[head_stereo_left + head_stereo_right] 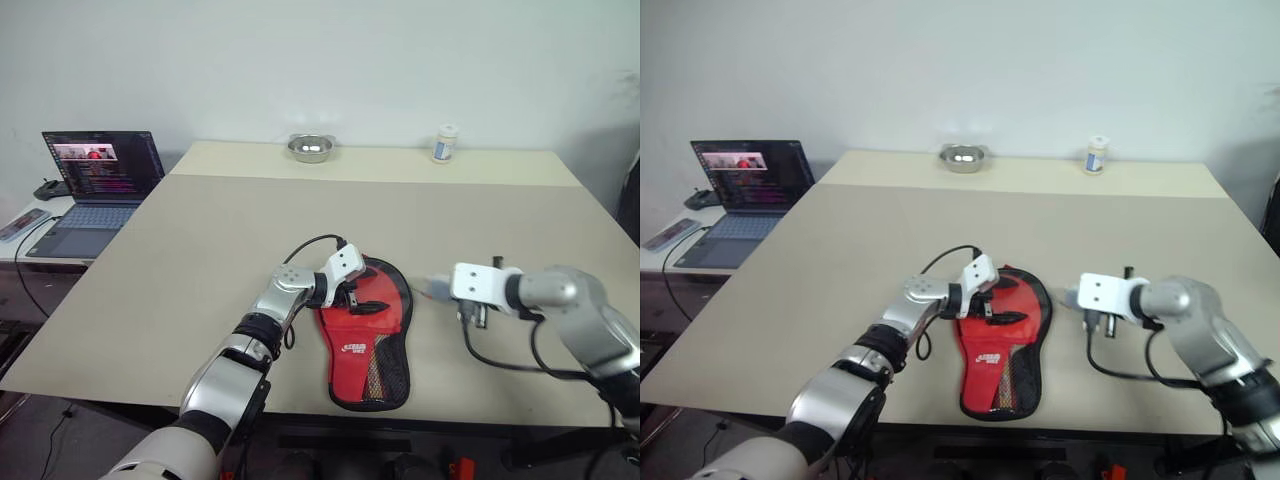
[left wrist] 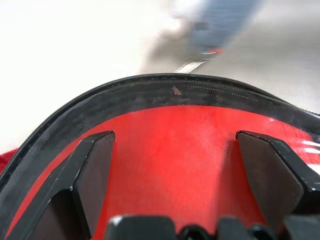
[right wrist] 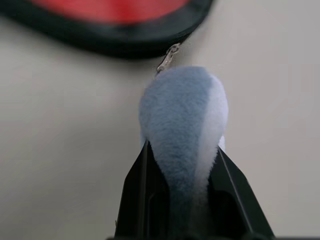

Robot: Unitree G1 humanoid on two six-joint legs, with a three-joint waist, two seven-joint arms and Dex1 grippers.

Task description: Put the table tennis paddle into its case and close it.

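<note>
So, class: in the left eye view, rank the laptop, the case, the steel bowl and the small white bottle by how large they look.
1. laptop and case: similar apparent size, and the case lies nearer, so unranked.
2. steel bowl.
3. white bottle.

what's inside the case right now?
The case lies flat on the table, and the paddle shows red through its clear face. The left gripper, open, covers part of the round end.

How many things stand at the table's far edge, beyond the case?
2: a steel bowl left of centre and a small white jar further right, both apart from the case. Nothing appears hidden behind them.
</note>
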